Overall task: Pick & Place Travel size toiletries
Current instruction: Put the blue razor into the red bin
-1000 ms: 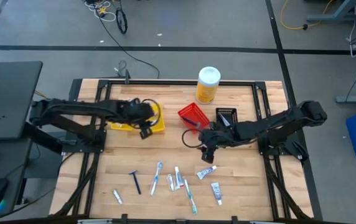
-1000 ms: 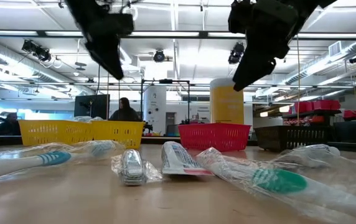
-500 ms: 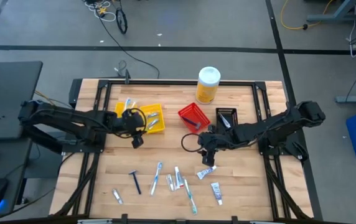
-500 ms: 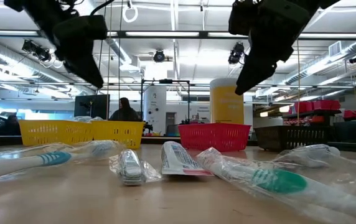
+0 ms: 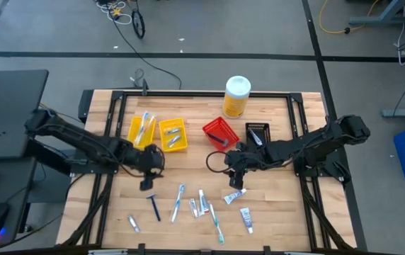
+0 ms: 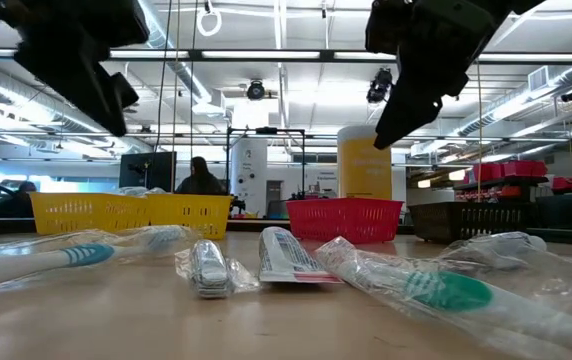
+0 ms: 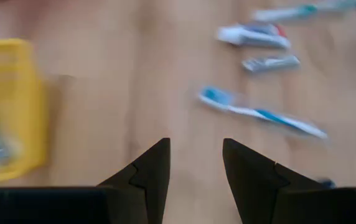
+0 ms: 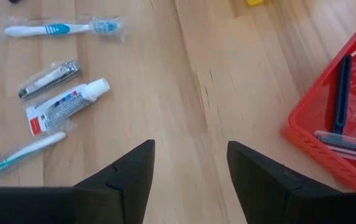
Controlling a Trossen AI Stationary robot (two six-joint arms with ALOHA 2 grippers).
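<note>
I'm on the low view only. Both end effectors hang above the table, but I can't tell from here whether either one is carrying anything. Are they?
Observer: The left end effector is not. Its wrist view shows the fingers open with nothing between them.
Operator: And the right one?
Observer: The right end effector is open and empty too, over bare wood beside the red bin.
Operator: I see that bin only side-on. Is anything in it?
Observer: Yes, one blue-handled razor lies inside it.
</note>
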